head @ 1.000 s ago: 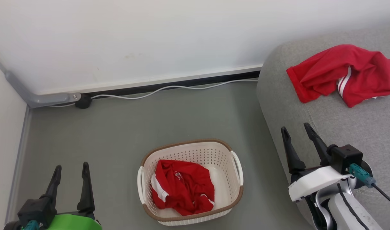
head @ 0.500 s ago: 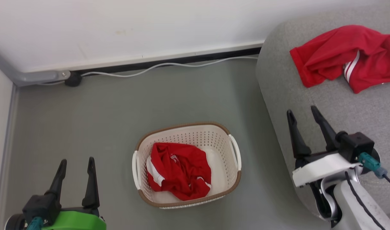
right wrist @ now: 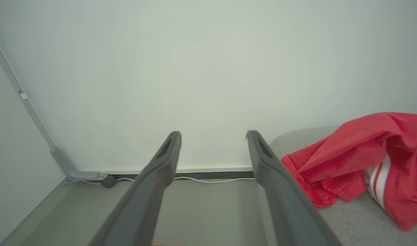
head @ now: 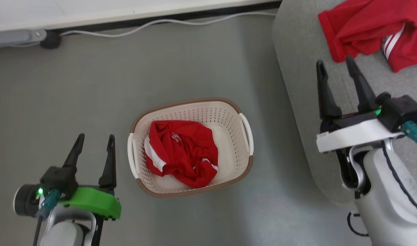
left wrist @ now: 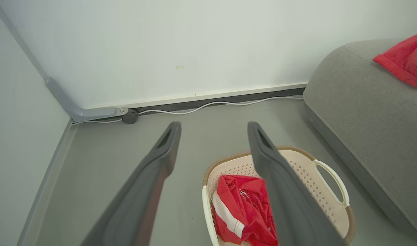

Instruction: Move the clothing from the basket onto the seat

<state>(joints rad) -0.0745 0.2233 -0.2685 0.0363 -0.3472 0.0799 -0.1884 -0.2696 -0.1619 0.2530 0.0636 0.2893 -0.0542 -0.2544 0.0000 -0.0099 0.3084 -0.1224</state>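
Grey floor (head: 75, 85) and grey seat (head: 297, 68): what rests on each.
Floor: smooth, matt grey. The cream basket (head: 191, 101) stands upright on it, just right of the left claw (head: 96, 136) and well left of the right claw (head: 334, 60), with a strip of bare floor between basket and seat. A white cable (head: 160, 22) lies along the wall foot, far ahead of the left claw, and runs on past a black round foot (head: 51, 40). Seat: its rounded edge meets the floor under the right claw. One crumpled red garment (head: 359, 30) with white stripes lies on the cushion, just ahead and right of that claw's tips.
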